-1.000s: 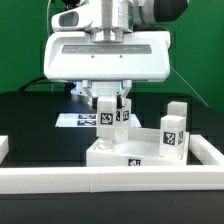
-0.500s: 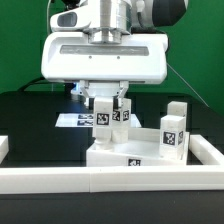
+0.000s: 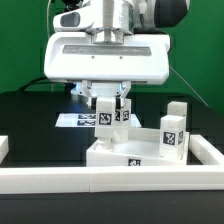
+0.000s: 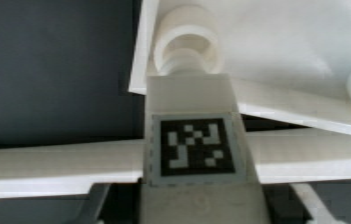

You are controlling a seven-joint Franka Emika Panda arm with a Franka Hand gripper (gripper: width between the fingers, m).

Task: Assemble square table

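Note:
The square table's white slab [image 3: 135,148] lies by the front rail, with a tag on its near edge. My gripper [image 3: 112,108] is shut on a white tagged leg [image 3: 106,117] and holds it upright over the slab's corner on the exterior view's left. I cannot tell whether the leg's lower end touches the slab. In the wrist view the leg [image 4: 195,140] fills the middle between the gripper's [image 4: 195,205] dark fingers, and its far end points at the slab [image 4: 278,70]. A second tagged leg [image 3: 174,130] stands upright at the slab's right side.
A long white rail [image 3: 110,182] borders the black table at the front, with ends at both sides. The marker board [image 3: 78,120] lies flat behind the gripper. A green wall stands at the back.
The gripper body has stayed in place with the leg still in it. The slab and the standing leg have not moved.

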